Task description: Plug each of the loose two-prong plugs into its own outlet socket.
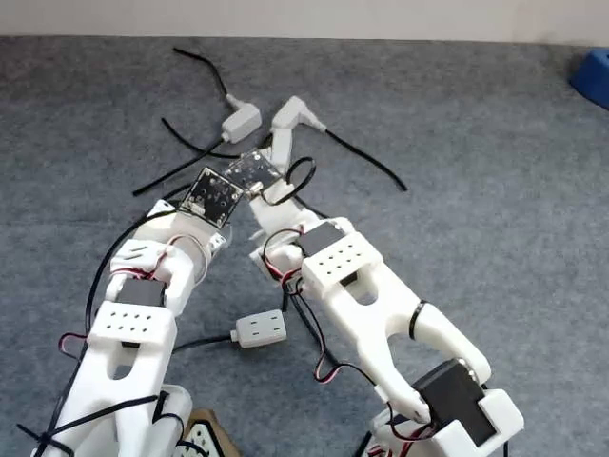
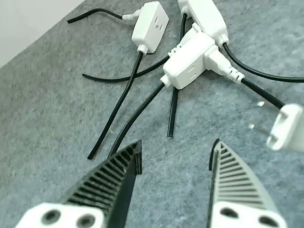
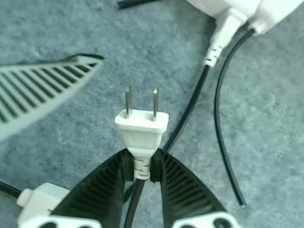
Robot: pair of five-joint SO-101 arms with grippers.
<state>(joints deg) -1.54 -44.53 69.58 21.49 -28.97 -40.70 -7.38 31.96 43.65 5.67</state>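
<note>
My right gripper [image 3: 141,162] is shut on the neck of a white two-prong plug [image 3: 141,126], held just above the carpet with its prongs pointing away from the wrist. The same plug [image 2: 286,128] hangs beside my left gripper [image 2: 175,151], which is open and holds nothing. Beyond the left gripper lie three white outlet sockets, two [image 2: 151,20] farther off and one [image 2: 188,62] nearer with its slots showing. A white plug body with a cord [image 2: 205,14] lies against the nearer socket. In the high view both wrists [image 1: 233,186] meet near the sockets [image 1: 241,122].
Another white socket [image 1: 262,328] lies on the grey carpet between the two arms' bases, and its corner [image 3: 38,202] is near the right wrist. Loose black cords [image 1: 366,160] trail across the carpet. A blue object [image 1: 595,76] sits at the far right edge.
</note>
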